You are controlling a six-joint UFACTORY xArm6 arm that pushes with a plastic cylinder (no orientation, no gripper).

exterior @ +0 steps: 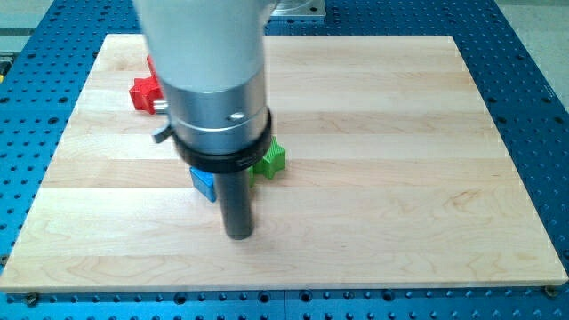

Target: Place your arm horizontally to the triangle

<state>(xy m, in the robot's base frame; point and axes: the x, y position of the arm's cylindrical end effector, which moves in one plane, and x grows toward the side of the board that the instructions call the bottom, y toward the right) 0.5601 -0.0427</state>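
Note:
My tip [239,234] rests on the wooden board [382,178], left of centre and toward the view's bottom. A blue block [204,184], mostly hidden behind the rod, lies just up and left of the tip; its shape cannot be made out. A green block [269,160], star-like in outline, lies up and right of the tip, partly hidden by the arm's collar. A red block [145,92] sits toward the view's top left, partly behind the arm body. No triangle can be made out clearly.
The wide silver and black arm body [213,80] hides the board's upper left middle. Blue perforated table [533,107] surrounds the board on all sides.

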